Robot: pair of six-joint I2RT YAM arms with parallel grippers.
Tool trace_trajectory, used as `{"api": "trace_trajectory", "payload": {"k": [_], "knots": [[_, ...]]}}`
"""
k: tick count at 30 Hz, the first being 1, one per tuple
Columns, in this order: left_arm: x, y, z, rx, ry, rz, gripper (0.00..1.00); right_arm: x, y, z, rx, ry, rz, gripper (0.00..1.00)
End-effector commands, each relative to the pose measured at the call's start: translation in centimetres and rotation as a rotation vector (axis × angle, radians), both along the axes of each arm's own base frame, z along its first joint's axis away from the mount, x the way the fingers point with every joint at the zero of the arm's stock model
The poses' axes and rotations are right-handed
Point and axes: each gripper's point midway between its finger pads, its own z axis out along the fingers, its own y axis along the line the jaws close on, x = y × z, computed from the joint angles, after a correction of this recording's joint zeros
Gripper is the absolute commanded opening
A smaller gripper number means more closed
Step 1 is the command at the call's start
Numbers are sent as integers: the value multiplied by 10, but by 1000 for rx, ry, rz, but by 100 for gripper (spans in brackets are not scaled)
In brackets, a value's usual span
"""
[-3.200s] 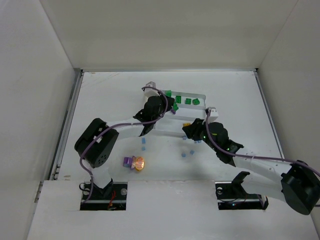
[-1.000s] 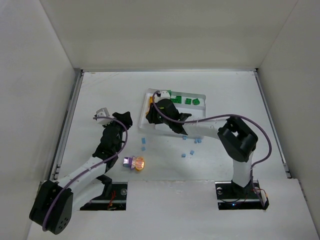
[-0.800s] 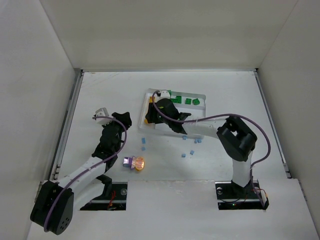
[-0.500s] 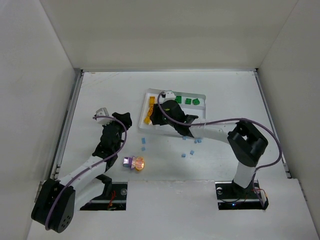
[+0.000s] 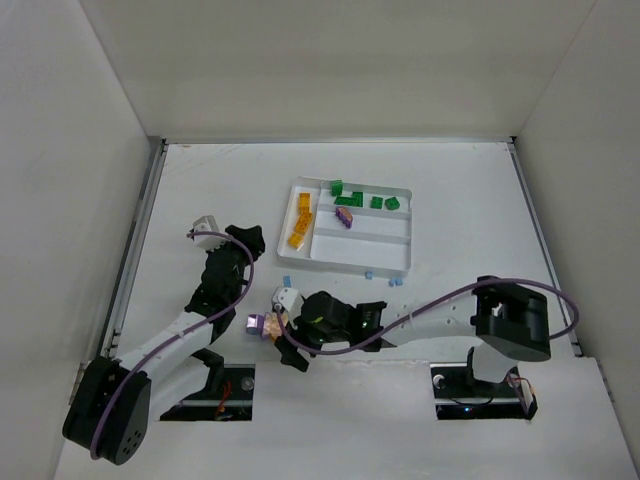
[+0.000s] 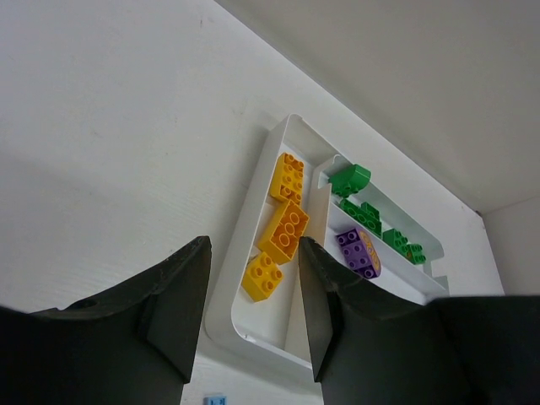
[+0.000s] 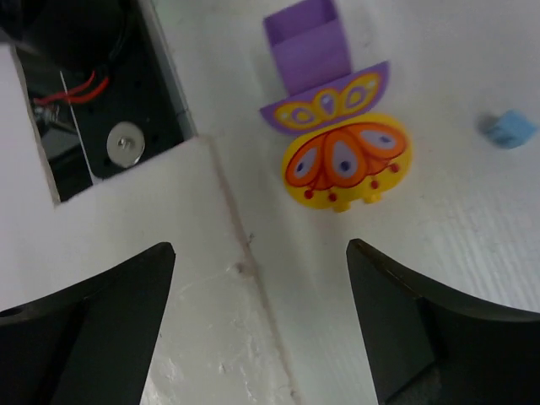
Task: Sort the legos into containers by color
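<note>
The white tray (image 5: 385, 262) holds yellow legos (image 5: 298, 222) in its left container, green legos (image 5: 362, 199) along the back one and a purple lego (image 5: 345, 216) beside them. The left wrist view shows the same yellow (image 6: 284, 229), green (image 6: 351, 179) and purple (image 6: 358, 251) legos in the tray (image 6: 249, 226). A purple brick (image 7: 308, 52) and a yellow round piece with a butterfly print (image 7: 347, 164) lie near the table's front edge. My right gripper (image 7: 260, 246) hangs open just short of them, also seen from above (image 5: 283, 338). My left gripper (image 6: 253, 245) is open and empty, left of the tray (image 5: 243, 238).
Tiny light blue bricks lie loose on the table in front of the tray (image 5: 286, 279) (image 5: 369, 272) (image 5: 398, 282), one of them beside the round piece (image 7: 510, 128). A dark cut-out with wires (image 7: 80, 89) opens in the raised front ledge. White walls enclose the table.
My right arm left the tray's yellow container, swung to the front edge over the purple and yellow pieces, and its jaws opened wide. The left arm barely moved.
</note>
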Motion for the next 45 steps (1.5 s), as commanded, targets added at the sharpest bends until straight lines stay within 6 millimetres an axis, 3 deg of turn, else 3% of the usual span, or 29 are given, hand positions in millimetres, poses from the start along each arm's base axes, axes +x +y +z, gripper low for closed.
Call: {"api": "trace_trajectory", "payload": {"k": [1, 8, 19, 26, 30, 37, 45], "knots": [[1, 1, 9, -26, -32, 0, 43, 0, 5, -10, -19, -38, 49, 91], [0, 4, 12, -33, -43, 8, 43, 23, 19, -30, -31, -119, -6, 94], [4, 13, -1, -96, 12, 11, 43, 48, 36, -27, 79, -159, -86, 89], [-1, 12, -12, -122, 76, -23, 45, 51, 39, -26, 122, -139, -89, 72], [-12, 10, -18, -105, 117, -55, 50, 50, 38, -16, 171, -118, -93, 54], [-30, 0, -12, -110, 141, -144, 59, 59, 9, 27, 265, -113, -165, 46], [-38, -53, 13, -137, 150, -386, 71, 96, -59, 53, 255, -148, -355, 45]]}}
